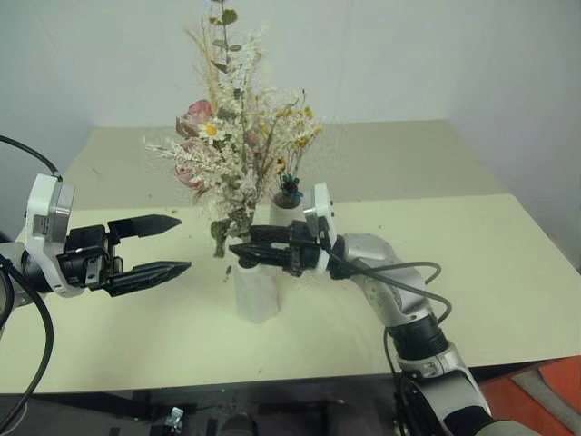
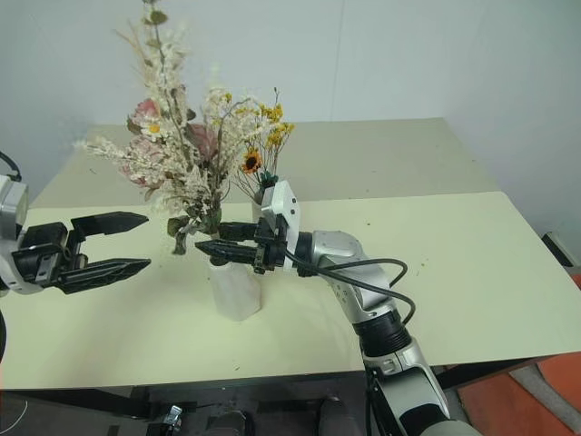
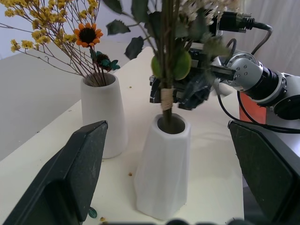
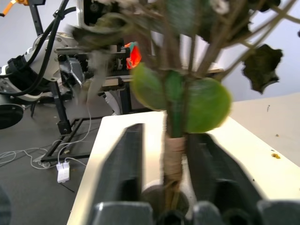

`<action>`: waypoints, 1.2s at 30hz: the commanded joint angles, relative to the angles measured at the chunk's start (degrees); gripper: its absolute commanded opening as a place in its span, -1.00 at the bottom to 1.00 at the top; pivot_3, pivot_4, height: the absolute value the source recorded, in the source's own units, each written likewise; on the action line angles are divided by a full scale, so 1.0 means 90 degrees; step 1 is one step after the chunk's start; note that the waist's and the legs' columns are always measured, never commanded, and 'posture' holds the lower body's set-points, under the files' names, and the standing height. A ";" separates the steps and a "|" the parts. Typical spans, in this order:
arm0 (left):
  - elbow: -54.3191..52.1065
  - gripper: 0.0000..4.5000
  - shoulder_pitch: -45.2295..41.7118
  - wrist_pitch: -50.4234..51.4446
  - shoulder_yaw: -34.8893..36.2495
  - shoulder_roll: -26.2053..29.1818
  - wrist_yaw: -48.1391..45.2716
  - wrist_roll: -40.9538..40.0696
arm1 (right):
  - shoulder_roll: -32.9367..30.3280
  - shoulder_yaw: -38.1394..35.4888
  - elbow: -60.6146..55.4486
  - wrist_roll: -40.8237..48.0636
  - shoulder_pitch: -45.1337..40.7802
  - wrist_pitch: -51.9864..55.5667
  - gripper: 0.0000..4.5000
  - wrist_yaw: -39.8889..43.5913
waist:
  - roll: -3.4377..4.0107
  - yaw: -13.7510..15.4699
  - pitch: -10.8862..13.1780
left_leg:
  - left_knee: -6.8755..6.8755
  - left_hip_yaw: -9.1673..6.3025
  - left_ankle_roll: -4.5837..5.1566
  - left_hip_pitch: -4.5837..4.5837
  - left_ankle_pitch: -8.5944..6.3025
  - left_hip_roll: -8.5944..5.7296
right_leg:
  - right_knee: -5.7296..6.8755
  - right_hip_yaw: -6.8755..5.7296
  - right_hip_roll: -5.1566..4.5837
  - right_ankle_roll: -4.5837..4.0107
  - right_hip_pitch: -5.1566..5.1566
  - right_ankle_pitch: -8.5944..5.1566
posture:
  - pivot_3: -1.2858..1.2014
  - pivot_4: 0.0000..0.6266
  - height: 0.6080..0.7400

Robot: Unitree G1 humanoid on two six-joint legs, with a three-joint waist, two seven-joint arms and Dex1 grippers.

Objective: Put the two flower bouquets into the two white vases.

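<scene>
While the bushy bouquet (image 1: 222, 136) stands upright in the faceted vase (image 3: 162, 168), its bound stem (image 4: 173, 157) is flanked by the right gripper (image 1: 241, 252), whose fingers (image 4: 123, 164) are seen parted on either side of the stem, just above the vase mouth. Between each finger and the stem a narrow gap is seen in the right wrist view, so the stem is not clamped; whether it is brushed on either side cannot be told. The stem end is sunk into the mouth of the faceted vase, which stands on the cream table (image 1: 472, 272) near its front edge. Just behind that vase, the tall vase (image 3: 103, 115) is found, and the thin bouquet (image 3: 70, 37) of yellow blossoms, with its small sunflower (image 3: 87, 34) and teal flower (image 1: 290, 189), is already held in it. The two vases stand near each other without touching. To the left of the faceted vase, well apart from it, the left gripper (image 1: 159, 245) is held level with its fingers spread wide and nothing between them, pointed toward the vases.
</scene>
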 commanded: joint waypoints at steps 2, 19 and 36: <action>0.0017 1.00 -0.0213 -0.0092 -0.0008 0.0084 -0.0049 0.0010 | -0.0215 -0.0144 -0.0318 0.0123 0.0002 -0.0173 0.47 0.0261 | 0.0000 0.0001 0.0000 | 0.0000 0.0000 0.0000 0.0000 0.0000 0.0000 | 0.0000 0.0000 0.0000 0.0000 0.0000 0.0000 | 0.03 -0.52 1.00; 0.0293 1.00 -0.0598 -0.0244 -0.0575 -0.0205 -0.0199 0.0197 | -0.2482 -0.0921 -0.0708 0.0255 0.0574 -0.0049 0.99 0.1270 | -0.0003 0.0012 -0.0002 | 0.0001 0.0000 0.0000 0.0000 0.0000 -0.0002 | -0.0002 0.0000 -0.0003 0.0002 0.0004 -0.0001 | 0.03 -0.52 1.00; 0.0084 1.00 -0.0046 -0.0336 -0.0220 -0.0303 -0.0166 0.0147 | -0.3994 -0.2438 -0.0336 0.0202 0.1716 -0.0251 0.99 0.1194 | -0.0005 0.0013 -0.0003 | 0.0004 0.0002 0.0000 0.0001 0.0000 -0.0003 | -0.0001 0.0001 -0.0003 0.0025 0.0008 -0.0016 | 0.03 -0.52 1.00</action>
